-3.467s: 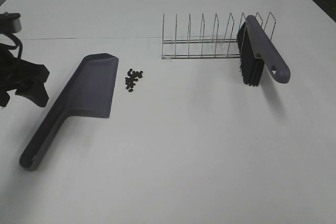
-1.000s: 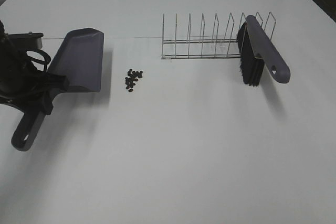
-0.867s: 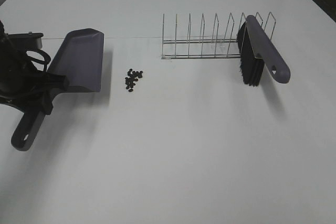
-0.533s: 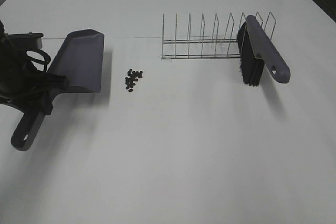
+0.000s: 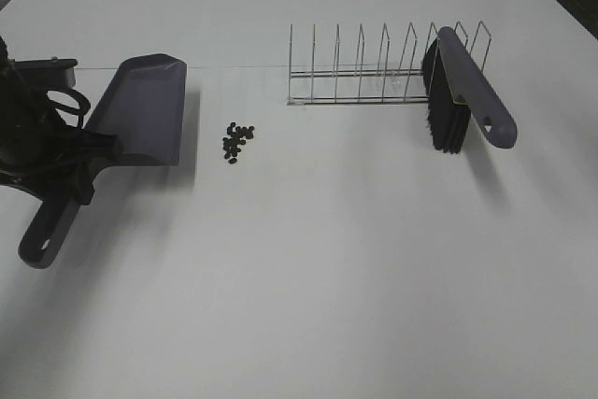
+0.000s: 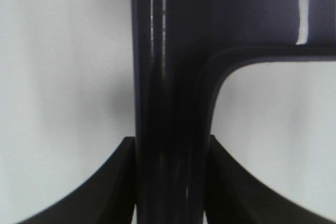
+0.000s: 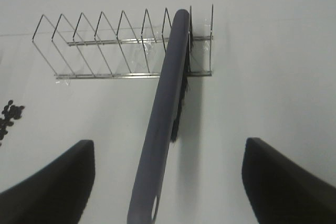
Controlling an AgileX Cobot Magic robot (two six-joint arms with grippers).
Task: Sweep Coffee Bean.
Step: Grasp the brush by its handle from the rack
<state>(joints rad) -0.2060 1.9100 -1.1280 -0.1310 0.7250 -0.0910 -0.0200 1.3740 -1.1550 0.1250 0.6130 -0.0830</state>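
Note:
A small heap of dark coffee beans [image 5: 236, 142] lies on the white table [image 5: 308, 277]; its edge also shows in the right wrist view [image 7: 8, 114]. My left gripper [image 5: 67, 170] is shut on the handle [image 6: 168, 103] of the grey-purple dustpan [image 5: 142, 117], whose pan sits just left of the beans. A grey-purple brush [image 5: 472, 91] with black bristles leans in the right end of a wire rack [image 5: 355, 77]. My right gripper [image 7: 168, 145] is open above the brush handle [image 7: 163, 129], not touching it. It is out of the high view.
The wire rack stands behind and to the right of the beans, with several upright wire loops [image 7: 105, 40]. The dustpan handle's end [image 5: 39, 245] points toward the table's front left.
Since 3.5 s ago my left gripper has closed on the dustpan handle and swung the pan left and back. Over the last second almost nothing but my right gripper has moved.

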